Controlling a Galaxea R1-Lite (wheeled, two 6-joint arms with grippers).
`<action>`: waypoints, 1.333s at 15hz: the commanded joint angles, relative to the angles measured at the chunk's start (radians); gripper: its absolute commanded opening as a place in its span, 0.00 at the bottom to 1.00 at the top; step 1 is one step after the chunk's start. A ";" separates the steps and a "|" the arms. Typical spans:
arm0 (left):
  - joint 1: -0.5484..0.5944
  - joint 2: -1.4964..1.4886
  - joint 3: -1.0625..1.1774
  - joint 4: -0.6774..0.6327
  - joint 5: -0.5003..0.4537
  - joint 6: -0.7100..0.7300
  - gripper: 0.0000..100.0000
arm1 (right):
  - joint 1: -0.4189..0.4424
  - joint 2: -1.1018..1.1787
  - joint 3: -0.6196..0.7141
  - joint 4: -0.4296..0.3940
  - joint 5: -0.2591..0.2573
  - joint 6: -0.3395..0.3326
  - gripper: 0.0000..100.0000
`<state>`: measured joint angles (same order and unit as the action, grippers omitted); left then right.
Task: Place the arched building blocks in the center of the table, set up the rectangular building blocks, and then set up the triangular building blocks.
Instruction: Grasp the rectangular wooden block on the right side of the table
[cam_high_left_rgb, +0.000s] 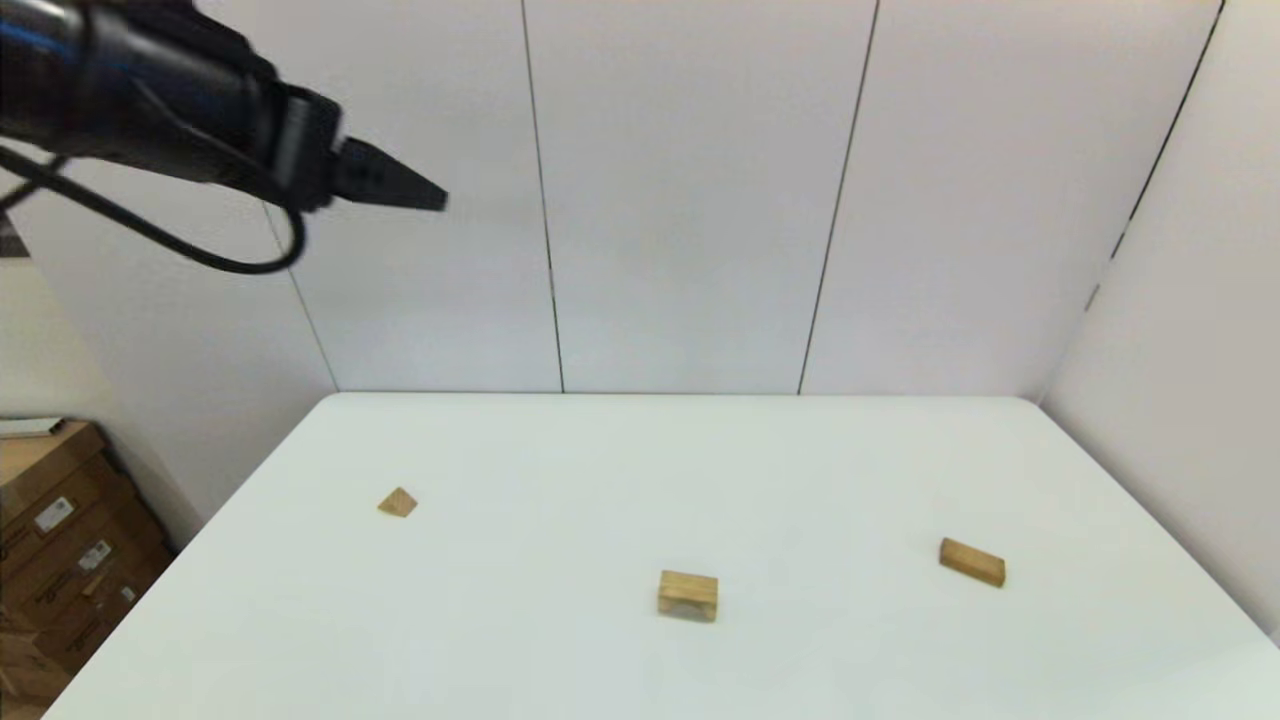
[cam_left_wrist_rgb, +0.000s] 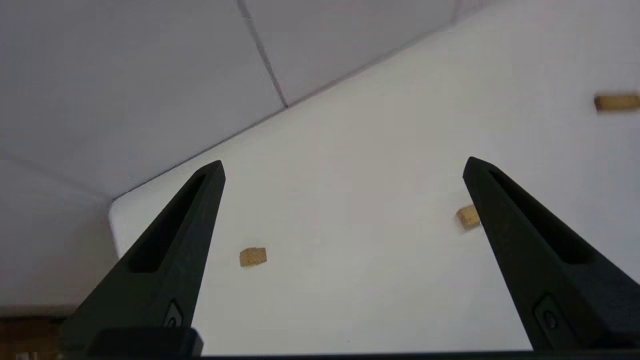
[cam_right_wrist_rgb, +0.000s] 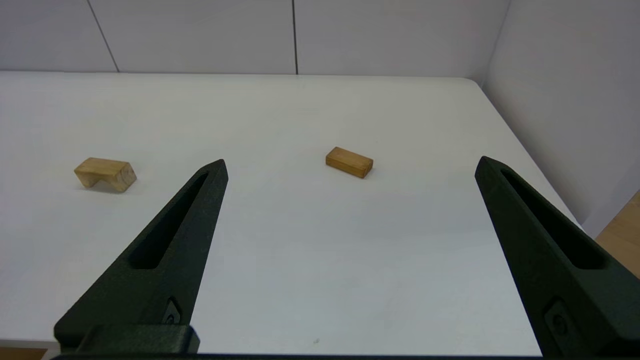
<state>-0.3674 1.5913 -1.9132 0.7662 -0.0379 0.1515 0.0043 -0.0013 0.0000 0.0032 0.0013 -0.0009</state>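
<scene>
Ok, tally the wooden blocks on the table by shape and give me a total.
Arched block: 1
Rectangular block: 1
Triangular block: 1
Total: 3 blocks, all light wood, lying apart on the white table.

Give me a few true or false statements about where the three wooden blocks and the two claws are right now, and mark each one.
1. The arched block sits between the other two blocks. True.
2. The left claw grips the triangular block. False: it is raised high and open, holding nothing.
3. The rectangular block is stacked on the arched block. False: it lies apart, toward the robot's right on the table.
4. The right claw is open and empty. True.
</scene>
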 joint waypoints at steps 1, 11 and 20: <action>0.223 -0.439 0.263 0.007 -0.002 -0.009 1.00 | 0.000 0.000 0.002 0.000 0.000 -0.001 1.00; 0.487 -1.018 0.827 -0.024 0.000 0.048 1.00 | 0.000 0.000 0.002 0.000 0.000 -0.001 1.00; 0.487 -1.317 1.275 -0.234 0.000 0.039 1.00 | 0.000 0.000 0.002 0.000 0.000 -0.001 1.00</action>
<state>0.1191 0.3540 -0.7368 0.5787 -0.0394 0.1932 0.0043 -0.0013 0.0000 0.0032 0.0013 -0.0009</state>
